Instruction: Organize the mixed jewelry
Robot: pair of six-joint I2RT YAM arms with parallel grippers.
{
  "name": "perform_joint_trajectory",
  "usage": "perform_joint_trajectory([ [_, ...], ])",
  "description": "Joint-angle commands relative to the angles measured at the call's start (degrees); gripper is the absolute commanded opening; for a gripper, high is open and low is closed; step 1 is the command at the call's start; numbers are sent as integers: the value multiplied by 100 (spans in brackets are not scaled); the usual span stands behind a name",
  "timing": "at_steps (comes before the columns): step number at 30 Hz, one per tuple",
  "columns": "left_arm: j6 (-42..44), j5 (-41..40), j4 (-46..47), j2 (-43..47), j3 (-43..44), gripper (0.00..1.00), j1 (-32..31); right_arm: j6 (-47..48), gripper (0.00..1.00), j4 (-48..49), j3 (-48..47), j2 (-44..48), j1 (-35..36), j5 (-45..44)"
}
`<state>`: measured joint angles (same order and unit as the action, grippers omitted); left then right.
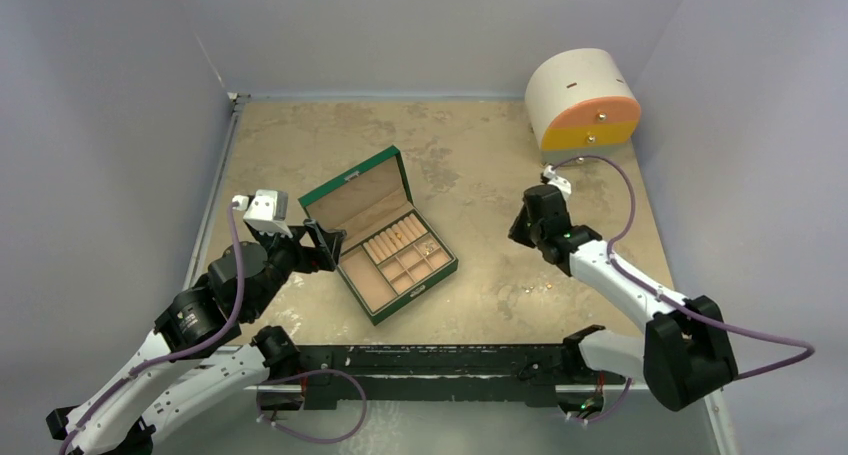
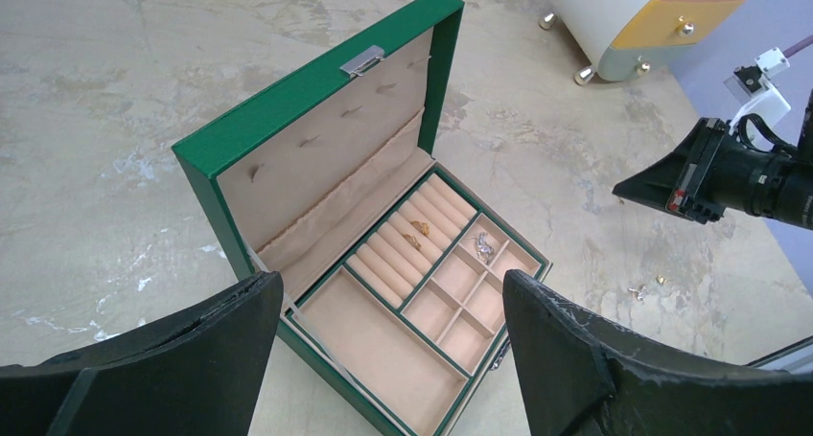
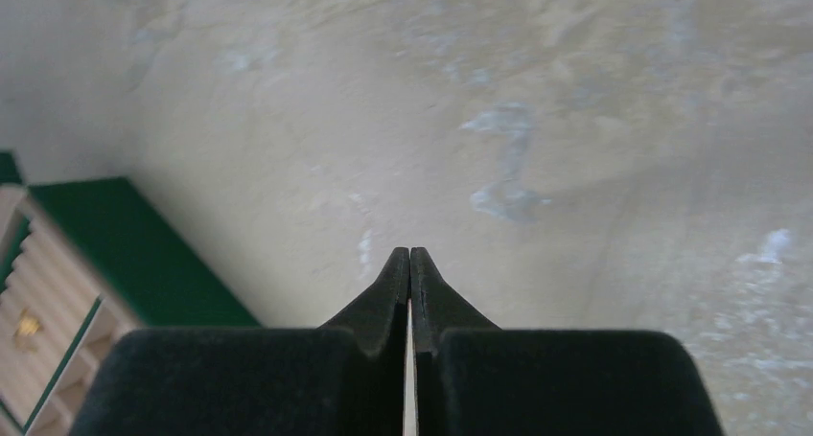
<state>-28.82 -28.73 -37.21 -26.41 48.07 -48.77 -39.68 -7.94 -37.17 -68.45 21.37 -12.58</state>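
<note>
While right fingers (image 3: 388,297) pinch together, loose jewelry (image 2: 637,290) lies apart.

The left arm (image 1: 150,360) and the right arm (image 1: 612,272) are both white tubular links joined by chunky black joint housings. A purple cable (image 1: 236,275) runs along each, and each wrist carries a small white camera bracket (image 1: 265,210). The left claw (image 1: 325,243) has broad black fingers (image 2: 575,359) with scuffed, greyish edges. The right claw (image 3: 410,256) is black and tapers to thin points.
</note>
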Motion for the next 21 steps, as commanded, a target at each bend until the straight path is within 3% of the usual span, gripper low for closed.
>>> perform_joint_trajectory([
  [1, 114, 8, 188, -8, 25, 85, 32, 266, 0, 366, -371, 151, 724, 175],
  [21, 122, 34, 197, 31, 20, 85, 51, 1287, 0, 2335, -787, -832, 2650, 1055],
])
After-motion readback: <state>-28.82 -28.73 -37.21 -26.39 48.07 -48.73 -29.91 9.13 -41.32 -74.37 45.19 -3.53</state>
